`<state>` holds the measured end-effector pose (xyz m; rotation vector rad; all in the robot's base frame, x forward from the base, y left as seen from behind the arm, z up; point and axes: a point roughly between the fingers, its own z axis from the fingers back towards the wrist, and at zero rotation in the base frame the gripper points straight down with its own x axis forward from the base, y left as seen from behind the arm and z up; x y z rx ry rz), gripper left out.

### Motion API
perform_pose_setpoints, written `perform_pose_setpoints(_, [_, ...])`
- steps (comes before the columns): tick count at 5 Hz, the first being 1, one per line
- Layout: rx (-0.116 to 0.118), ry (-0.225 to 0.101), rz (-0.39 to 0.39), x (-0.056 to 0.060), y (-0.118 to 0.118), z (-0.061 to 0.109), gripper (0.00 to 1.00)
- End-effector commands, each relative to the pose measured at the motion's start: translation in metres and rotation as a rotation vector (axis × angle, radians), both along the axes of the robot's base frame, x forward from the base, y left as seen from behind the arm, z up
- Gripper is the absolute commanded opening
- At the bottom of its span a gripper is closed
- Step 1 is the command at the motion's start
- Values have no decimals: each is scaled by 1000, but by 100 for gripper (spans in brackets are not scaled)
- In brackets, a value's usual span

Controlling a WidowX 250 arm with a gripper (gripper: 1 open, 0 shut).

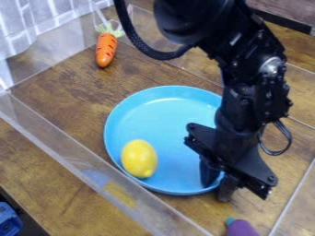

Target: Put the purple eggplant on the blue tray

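The purple eggplant (241, 227) lies at the bottom edge of the camera view, only its top and green stem end showing. The blue tray (172, 115) sits mid-table, with a yellow lemon (139, 159) on its near-left part. My gripper (226, 187) points straight down at the tray's near-right rim, a little above and left of the eggplant and apart from it. Its dark fingers (229, 192) stand close together. Only the tray's rim shows between them, so they have not met.
An orange carrot (106, 45) lies at the back left of the wooden table. A clear plastic wall (74, 161) runs along the near-left side. The black arm (240, 74) rises over the tray's right half.
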<state>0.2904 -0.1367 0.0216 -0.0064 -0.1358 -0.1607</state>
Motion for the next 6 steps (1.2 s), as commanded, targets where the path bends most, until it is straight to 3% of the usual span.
perform_pose_setpoints(1, [-10,15,2,-12,-12,-4,0])
perform_pose_setpoints(3, [-15,28,-69,-22,-35,-1,0])
perform_pose_setpoints(5, [-20,46,-200,-36,-48,7,0])
perform_pose_setpoints(6, [-25,52,-155,-40,-52,4,0])
